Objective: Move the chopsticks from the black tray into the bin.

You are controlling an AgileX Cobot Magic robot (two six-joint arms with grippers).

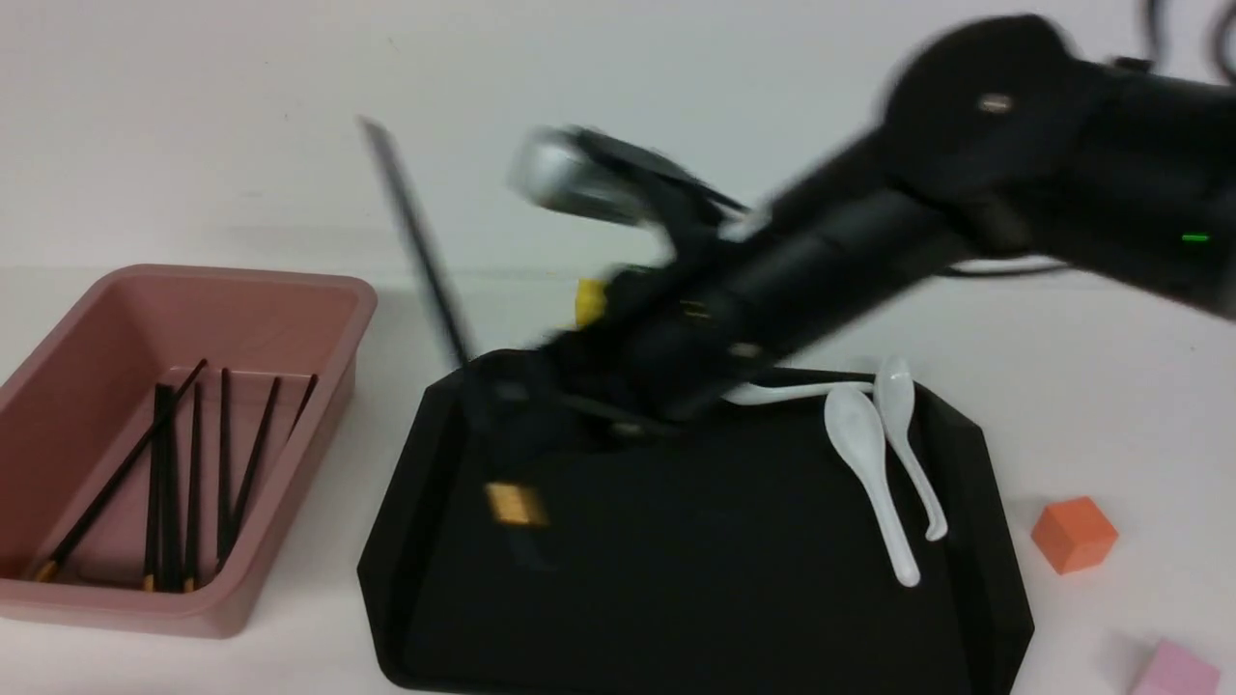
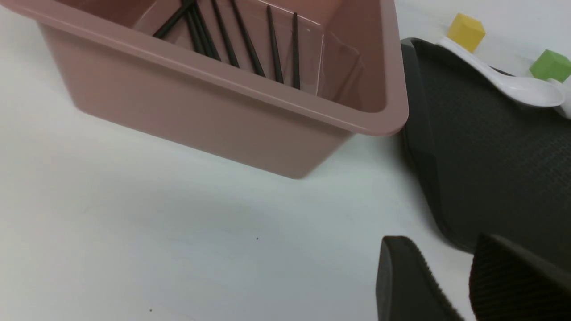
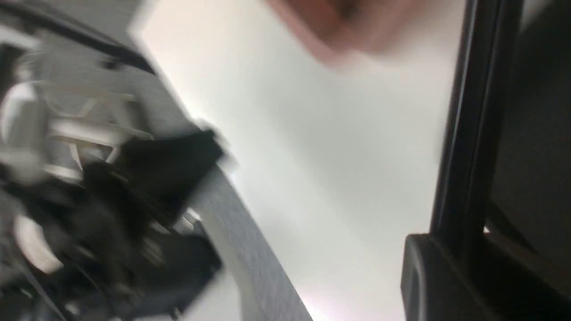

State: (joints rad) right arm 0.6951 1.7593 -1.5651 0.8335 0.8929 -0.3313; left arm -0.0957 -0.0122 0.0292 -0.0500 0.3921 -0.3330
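My right gripper (image 1: 494, 415) is motion-blurred over the left end of the black tray (image 1: 695, 589). It is shut on the chopsticks (image 1: 417, 236), which stand steeply, tips up and the gold band (image 1: 517, 504) low over the tray. In the right wrist view the black chopsticks (image 3: 470, 133) run out from between the shut fingers of my right gripper (image 3: 464, 243). The pink bin (image 1: 232, 282) sits left of the tray and holds several chopsticks (image 1: 193, 463). My left gripper (image 2: 450, 276) is slightly open and empty, low over the table by the bin (image 2: 223, 80) and the tray's edge (image 2: 419, 147).
Three white spoons (image 1: 869, 463) lie at the tray's far right; a fourth shows in the left wrist view (image 2: 513, 84). An orange cube (image 1: 1074, 533) and a pink cube (image 1: 1173, 671) sit right of the tray. A yellow cube (image 2: 466, 30) and a green cube (image 2: 552, 65) sit beyond it.
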